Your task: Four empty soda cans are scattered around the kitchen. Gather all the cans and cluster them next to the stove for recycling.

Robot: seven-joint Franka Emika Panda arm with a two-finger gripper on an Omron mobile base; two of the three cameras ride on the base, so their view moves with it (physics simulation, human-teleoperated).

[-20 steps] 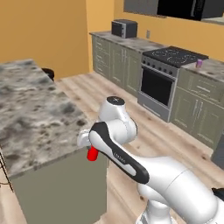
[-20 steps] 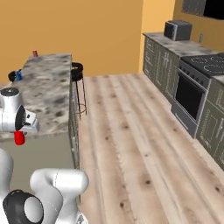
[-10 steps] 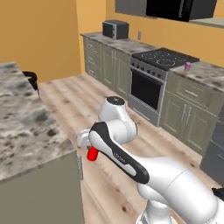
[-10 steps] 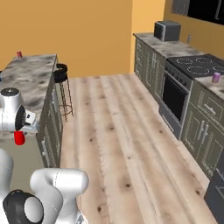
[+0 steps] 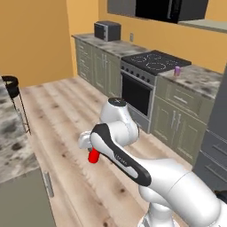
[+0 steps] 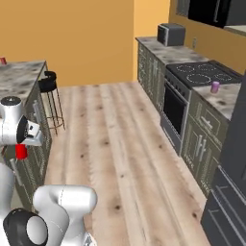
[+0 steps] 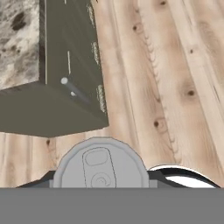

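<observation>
red can point(image 5: 93, 156) is gripped in the closed gripper point(image 5: 91, 150) above the floor, not yet delivered. purple can point(image 5: 177, 71) is already set on the counter beside the stove point(image 5: 153, 61); another red can point(image 6: 3, 61) is left on the island.

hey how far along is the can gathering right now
Done: one purple can already stands on the counter beside the stove. In hand: the gripper is shut on a red can, carried over the floor. Left: setting it down by the stove; another red can waits on the island.
</observation>
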